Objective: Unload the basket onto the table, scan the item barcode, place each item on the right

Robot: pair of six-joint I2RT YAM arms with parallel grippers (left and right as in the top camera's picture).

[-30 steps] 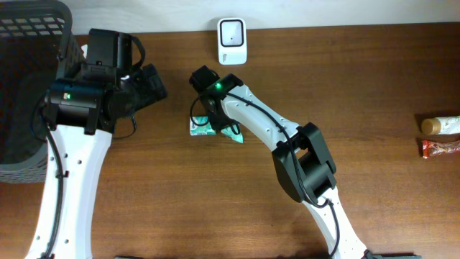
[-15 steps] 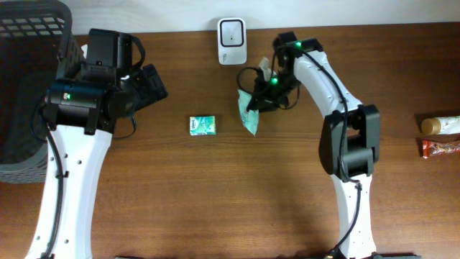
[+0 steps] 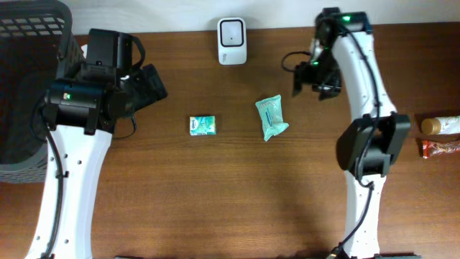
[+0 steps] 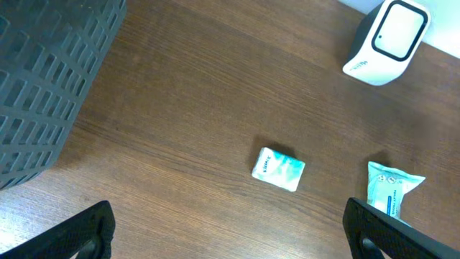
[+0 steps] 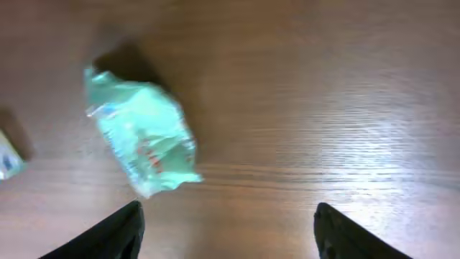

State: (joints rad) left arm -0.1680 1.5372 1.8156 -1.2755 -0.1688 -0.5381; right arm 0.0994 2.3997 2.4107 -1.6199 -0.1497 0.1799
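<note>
Green packet (image 3: 272,119) is noted lying loose at frame centre, below-right of the scanner (image 3: 232,41). Right gripper (image 5: 228,234) and left gripper (image 4: 230,230) are seen spread wide, empty. Risk: barcode unread if the soft wrapper is crumpled or turned away when picked up.

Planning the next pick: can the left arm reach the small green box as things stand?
Probably yes: the small green box lies alone on the table, with nothing between it and the open left gripper.
</note>
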